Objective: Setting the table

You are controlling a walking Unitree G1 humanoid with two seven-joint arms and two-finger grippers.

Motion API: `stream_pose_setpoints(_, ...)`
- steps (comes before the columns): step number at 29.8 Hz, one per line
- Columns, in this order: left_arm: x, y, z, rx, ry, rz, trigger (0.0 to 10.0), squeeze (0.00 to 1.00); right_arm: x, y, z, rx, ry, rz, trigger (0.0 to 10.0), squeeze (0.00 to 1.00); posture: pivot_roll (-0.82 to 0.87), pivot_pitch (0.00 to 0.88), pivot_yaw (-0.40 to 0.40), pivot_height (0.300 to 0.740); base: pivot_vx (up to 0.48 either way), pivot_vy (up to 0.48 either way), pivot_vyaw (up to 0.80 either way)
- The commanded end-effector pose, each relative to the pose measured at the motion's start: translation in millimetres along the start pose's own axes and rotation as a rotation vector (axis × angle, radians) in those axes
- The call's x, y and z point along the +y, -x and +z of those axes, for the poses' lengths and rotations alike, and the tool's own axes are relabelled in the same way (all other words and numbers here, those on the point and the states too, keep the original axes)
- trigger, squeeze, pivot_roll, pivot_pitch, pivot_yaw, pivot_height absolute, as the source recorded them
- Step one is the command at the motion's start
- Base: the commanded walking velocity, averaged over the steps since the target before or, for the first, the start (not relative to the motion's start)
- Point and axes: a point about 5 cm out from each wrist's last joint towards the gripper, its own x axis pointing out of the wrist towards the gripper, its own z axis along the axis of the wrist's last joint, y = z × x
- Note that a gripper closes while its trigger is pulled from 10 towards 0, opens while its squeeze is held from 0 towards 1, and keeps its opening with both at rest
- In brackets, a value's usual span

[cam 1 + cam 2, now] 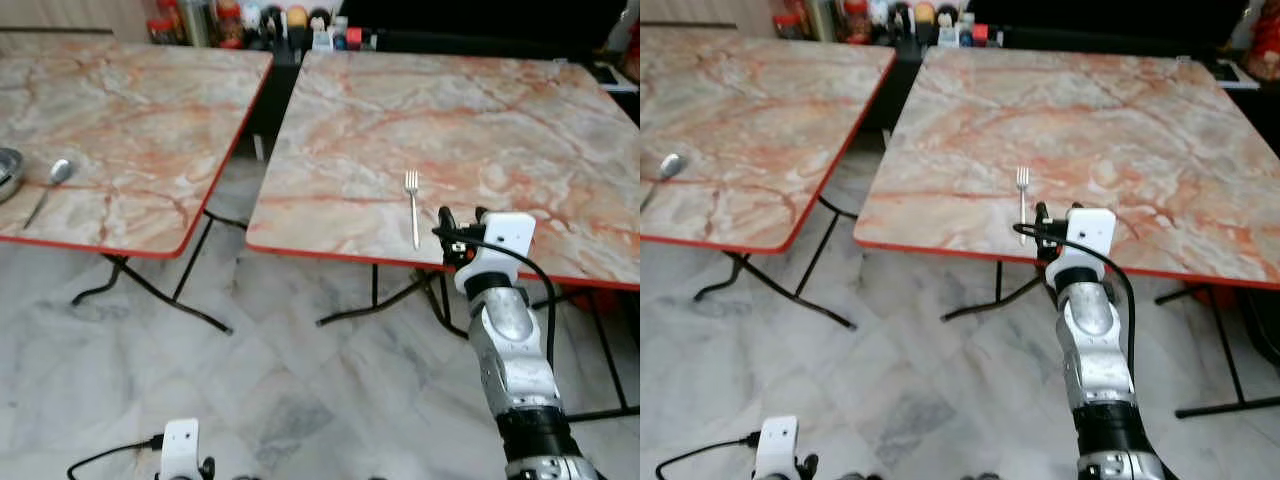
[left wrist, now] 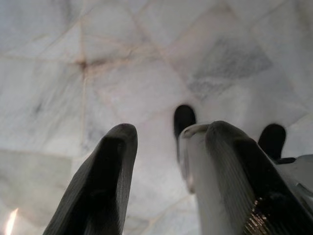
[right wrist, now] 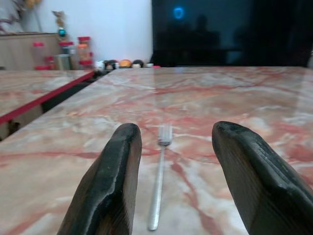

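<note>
A silver fork (image 1: 412, 206) lies on the right marble table (image 1: 520, 120), close to its red front edge, tines pointing away from me. My right gripper (image 1: 462, 222) hovers at that edge, just right of the fork's handle. In the right wrist view the fork (image 3: 159, 181) lies between the open black fingers (image 3: 115, 186), untouched. A spoon (image 1: 52, 184) and part of a metal bowl (image 1: 5, 172) rest on the left table (image 1: 130, 110). My left gripper (image 2: 171, 132) hangs low over the floor, open and holding nothing.
A gap of marble floor (image 1: 240, 190) separates the two tables, with black folding legs (image 1: 150, 285) under each. Jars and bottles (image 1: 250, 22) crowd a dark shelf at the back. A phone (image 1: 606, 75) lies at the right table's far corner.
</note>
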Motion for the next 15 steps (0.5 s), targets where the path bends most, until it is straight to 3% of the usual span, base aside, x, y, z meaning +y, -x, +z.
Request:
stream_pose_setpoints(1, 2.5, 1.3, -7.2, 0.027, 0.007, 0.006, 10.0, 0.0, -0.3, -1.0, 4.0, -0.004, -0.001, -0.003, 10.0, 0.0, -0.04, 0.122, -0.019, 0.711, 0.296, 0.0, 0.0)
stream_pose_setpoints(15, 2.8, 1.5, -8.4, 0.033, 0.007, 0.008, 10.0, 0.0, 5.4, -0.8, -5.3, 0.064, 0.017, 0.021, 10.0, 0.0, -0.03, 0.131, -0.018, 0.711, 0.309, 0.0, 0.0)
